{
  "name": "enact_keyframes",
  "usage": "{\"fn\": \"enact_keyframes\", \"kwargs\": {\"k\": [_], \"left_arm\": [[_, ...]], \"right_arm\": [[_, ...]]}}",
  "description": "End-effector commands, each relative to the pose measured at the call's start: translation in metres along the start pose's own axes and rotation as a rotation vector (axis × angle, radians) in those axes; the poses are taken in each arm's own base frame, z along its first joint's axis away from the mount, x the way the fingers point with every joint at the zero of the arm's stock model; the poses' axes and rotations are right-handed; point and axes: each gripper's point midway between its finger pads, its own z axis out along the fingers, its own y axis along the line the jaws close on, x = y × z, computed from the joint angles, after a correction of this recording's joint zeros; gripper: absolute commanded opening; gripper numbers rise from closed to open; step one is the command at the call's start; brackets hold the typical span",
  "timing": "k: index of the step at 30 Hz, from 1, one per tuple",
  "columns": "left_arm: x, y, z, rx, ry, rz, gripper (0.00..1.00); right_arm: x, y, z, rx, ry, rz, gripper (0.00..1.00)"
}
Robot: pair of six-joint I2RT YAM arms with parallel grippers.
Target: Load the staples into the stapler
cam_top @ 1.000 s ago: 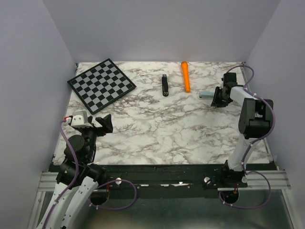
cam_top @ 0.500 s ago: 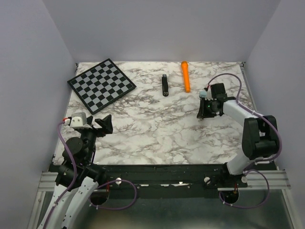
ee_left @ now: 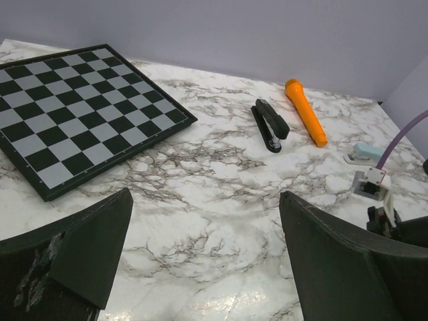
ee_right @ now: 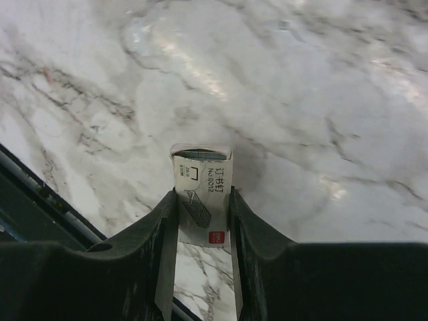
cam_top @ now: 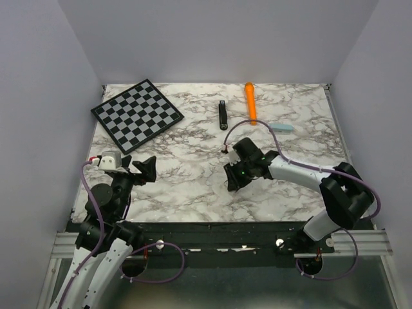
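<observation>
As the right gripper clamped the staple box near the table's front edge, the left gripper gaped wide. It looked like the fetching step. Next, I judged, the stapler needed opening.

Small white box of staples, lower centre of the right wrist view: face is printed "订书钉" and "No.0012". A red brand mark sits below, too small to read.
</observation>
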Motion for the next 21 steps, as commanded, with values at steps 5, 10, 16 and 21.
{"fn": "enact_keyframes", "kwargs": {"k": [5, 10, 16, 21], "left_arm": [[0.005, -0.017, 0.007, 0.086, 0.034, 0.008, 0.99], [0.014, -0.025, 0.010, 0.128, 0.075, 0.011, 0.99], [0.024, -0.033, 0.012, 0.163, 0.121, -0.005, 0.99], [0.037, -0.037, 0.016, 0.169, 0.188, -0.036, 0.99]], "right_arm": [[0.003, 0.061, 0.036, -0.075, 0.067, -0.267, 0.36], [0.007, 0.078, 0.046, -0.113, 0.097, -0.418, 0.37], [0.012, 0.086, 0.048, -0.144, 0.127, -0.506, 0.45], [0.007, 0.084, 0.044, -0.107, 0.099, -0.506, 0.56]]}}
